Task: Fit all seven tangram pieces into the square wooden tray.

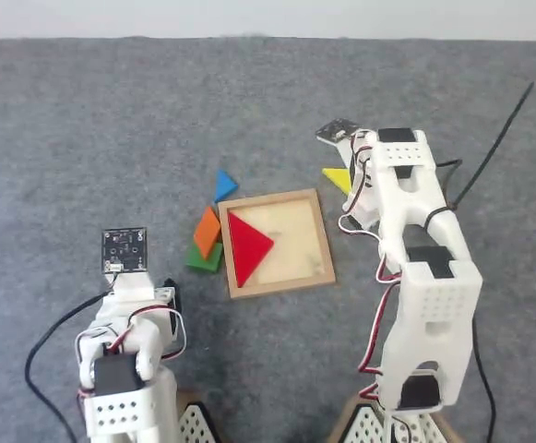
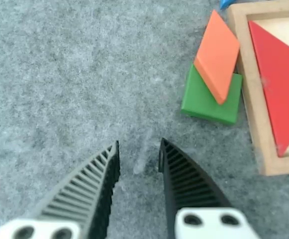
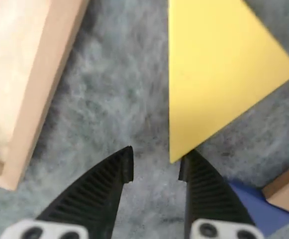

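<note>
High view: red triangle (image 1: 246,247) lies inside the wooden tray (image 1: 269,197). Right gripper (image 3: 155,164), jaws parted, sits at a corner of the yellow triangle (image 3: 214,74). Left gripper (image 2: 138,149) hangs released over grey carpet (image 2: 59,74).

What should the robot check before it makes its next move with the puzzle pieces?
1. Right pincer open: ok.
2. Yellow triangle between its fingers: not ok, just one corner reaches the gap.
3. Room in the tray: ok, the red triangle alone lies inside.
4. Orange piece flat on the carpet: not ok, it rests on the green piece.
5. Left pincer clear of the pieces: ok, open above bare carpet.
</note>
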